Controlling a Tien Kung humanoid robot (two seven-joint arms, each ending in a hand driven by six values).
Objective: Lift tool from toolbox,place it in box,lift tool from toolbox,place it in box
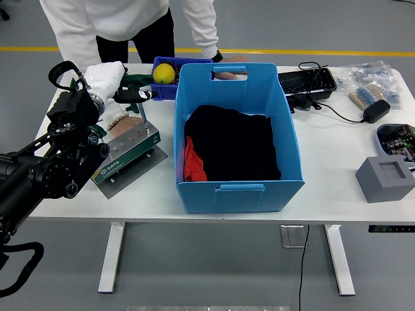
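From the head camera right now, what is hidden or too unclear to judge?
- Head view: left hand blocks the green-handled tool, so its grip is unclear.
- Green metal toolbox: the left arm hides its back-left corner.
- Blue plastic box: black cloth hides its floor.
- Right hand: out of frame.

Table [324, 168]: white. Box [237, 188]: light blue; contents black cloth [233, 142] with a red patch [192, 162]. Toolbox [126, 150]: green with a grey metal face. Left hand [107, 78]: white, on a black arm. Small bin [170, 91]: dark blue, holding 1 yellow ball [163, 73]. Block [385, 178]: grey.
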